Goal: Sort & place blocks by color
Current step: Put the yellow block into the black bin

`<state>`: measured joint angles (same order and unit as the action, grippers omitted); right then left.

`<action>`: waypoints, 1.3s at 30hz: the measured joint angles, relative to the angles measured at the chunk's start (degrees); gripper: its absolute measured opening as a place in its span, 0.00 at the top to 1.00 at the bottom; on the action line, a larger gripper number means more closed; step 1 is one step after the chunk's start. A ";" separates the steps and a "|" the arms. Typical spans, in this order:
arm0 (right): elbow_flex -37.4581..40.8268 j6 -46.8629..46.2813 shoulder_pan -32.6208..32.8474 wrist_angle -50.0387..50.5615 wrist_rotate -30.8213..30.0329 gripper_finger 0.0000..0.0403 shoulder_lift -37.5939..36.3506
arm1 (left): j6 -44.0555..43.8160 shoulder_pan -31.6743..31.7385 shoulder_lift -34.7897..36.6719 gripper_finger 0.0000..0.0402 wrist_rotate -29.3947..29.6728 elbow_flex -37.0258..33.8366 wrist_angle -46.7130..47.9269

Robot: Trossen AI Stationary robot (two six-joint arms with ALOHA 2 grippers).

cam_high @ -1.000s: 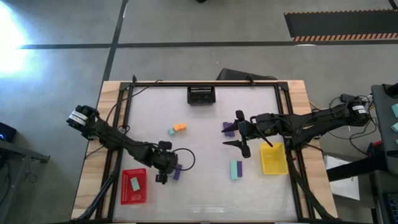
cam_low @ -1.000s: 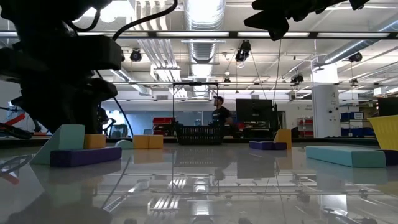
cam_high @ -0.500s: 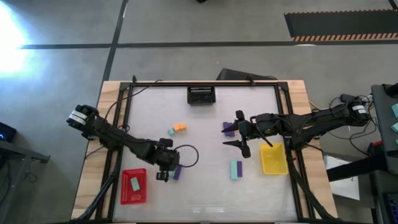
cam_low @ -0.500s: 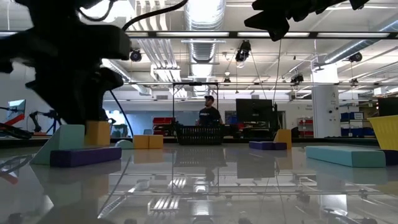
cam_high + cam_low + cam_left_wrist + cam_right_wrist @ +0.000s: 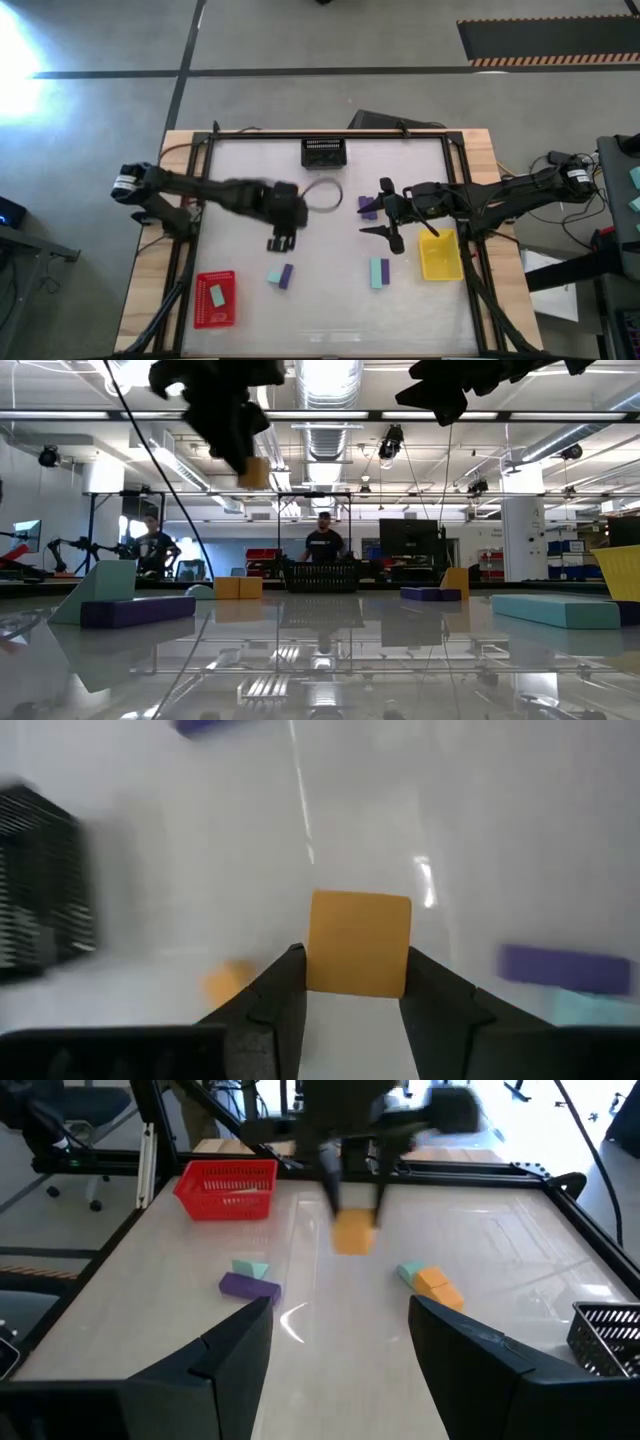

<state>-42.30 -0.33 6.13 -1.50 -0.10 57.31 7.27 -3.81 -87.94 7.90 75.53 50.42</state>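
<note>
My left gripper point(image 5: 280, 242) hangs over the middle of the table, shut on an orange block point(image 5: 358, 942), which also shows in the low view point(image 5: 253, 472) and the right wrist view point(image 5: 352, 1232). A teal and a purple block point(image 5: 280, 275) lie together on the table nearer the front. Another teal and purple pair point(image 5: 378, 272) lies right of them, and a purple block point(image 5: 368, 207) rests by my right gripper point(image 5: 388, 228), which stands open and holds nothing. A teal and an orange block point(image 5: 430, 1280) lie side by side on the table. My left gripper pinches the orange block between its two fingers, by two opposite sides point(image 5: 312, 982). The fingers point(image 5: 330, 1165) come from above, slanting down. Most of the block sticks out past the fingertips. It hangs well clear of the table.
A red tray point(image 5: 203, 312) with a teal block in it sits at the front left. A yellow tray point(image 5: 440, 262) lies at the right, under my right arm. A black basket point(image 5: 324, 152) stands at the far edge. People point(image 5: 322, 545) stand in the room behind.
My left gripper has risen from beside the teal and purple blocks near the red tray. It has swung toward the far edge and the table's middle. The orange block has gone with it, from the table top to well clear of it.
</note>
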 joint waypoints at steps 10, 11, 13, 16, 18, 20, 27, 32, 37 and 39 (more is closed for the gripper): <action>0.00 0.89 0.00 0.02 0.00 0.44 -0.16 | 13.31 17.89 -0.42 0.72 -3.78 3.14 -8.54; 0.00 1.01 0.00 0.02 0.00 0.44 -0.16 | 14.01 19.53 -0.42 0.72 -4.73 3.06 -10.02; 0.00 1.13 -0.02 0.02 0.00 0.44 -0.16 | 15.26 22.13 -0.55 0.72 -6.45 2.88 -12.65; 0.00 1.13 -0.02 -0.01 0.00 0.44 -0.16 | 16.10 24.89 -1.93 0.72 -7.71 3.41 -15.64; 0.00 1.13 -0.04 -0.08 -0.02 0.44 -0.16 | 16.57 25.93 -3.55 0.72 -7.94 4.40 -16.95; 0.00 1.13 -0.04 -0.10 -0.02 0.44 -0.18 | 17.92 26.77 -5.70 0.72 -7.99 5.89 -17.71; 0.00 1.22 -0.04 -0.11 -0.02 0.44 -0.21 | 21.46 29.59 -16.19 0.72 -8.17 13.80 -16.95; 0.00 1.19 -0.04 0.80 -0.02 0.44 -0.21 | 23.76 32.59 -22.83 0.72 -8.15 19.26 -16.94; 0.00 0.97 -0.04 1.36 -0.04 0.44 -0.21 | 23.75 35.41 -26.76 0.72 -9.66 21.20 -16.91; 0.00 0.87 -0.04 1.38 -0.04 0.44 -0.21 | 23.90 36.24 -27.76 0.72 -10.76 21.11 -17.00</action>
<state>-42.30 0.54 6.09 -0.12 -0.14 57.10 31.17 32.43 -115.70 -2.86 96.64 33.41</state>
